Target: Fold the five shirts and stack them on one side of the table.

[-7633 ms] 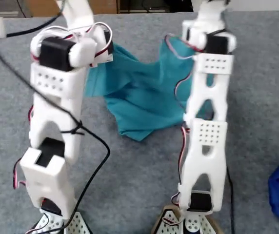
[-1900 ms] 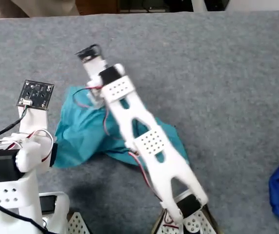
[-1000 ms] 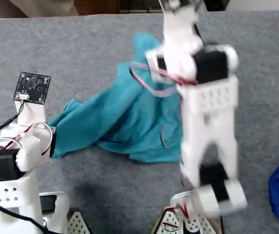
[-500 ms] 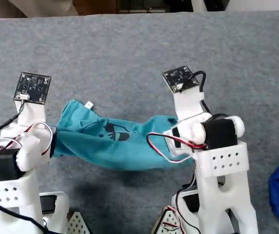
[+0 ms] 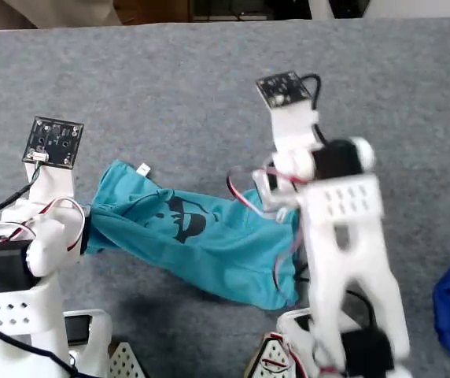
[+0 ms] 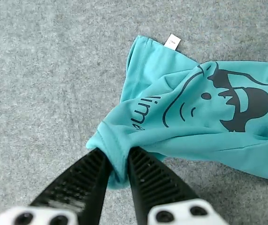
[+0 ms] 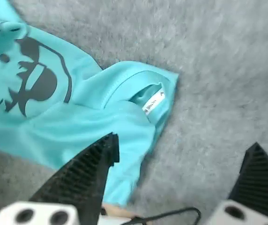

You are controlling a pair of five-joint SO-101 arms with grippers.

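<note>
On the near half of the table (image 5: 209, 79), in the high view, the teal shirt (image 5: 201, 240) lies stretched in a band between my two arms. Its left end disappears under the left arm (image 5: 36, 236), so I cannot see the grip from here. Its right end runs beneath the right arm (image 5: 331, 213), which covers that corner too. A blue cloth (image 5: 449, 307) sits at the near right edge, cut off by the frame and well apart from the shirt.

In the left wrist view, the left gripper (image 6: 117, 166) is clamped tight on a bunched corner of the teal shirt (image 6: 204, 117), with fabric pinched between the two black fingers. The rest fans out over the grey surface, with a black print (image 6: 234, 101) facing up and a white tag (image 6: 173, 41) at its edge. One side of the shirt runs out of frame.

In the right wrist view, the right gripper (image 7: 176, 168) stands spread wide with nothing in it, and bare table shows between its fingers. The teal shirt (image 7: 78, 117) lies just beside one finger, collar label (image 7: 153, 102) up. Whether that finger touches the cloth I cannot tell.
</note>
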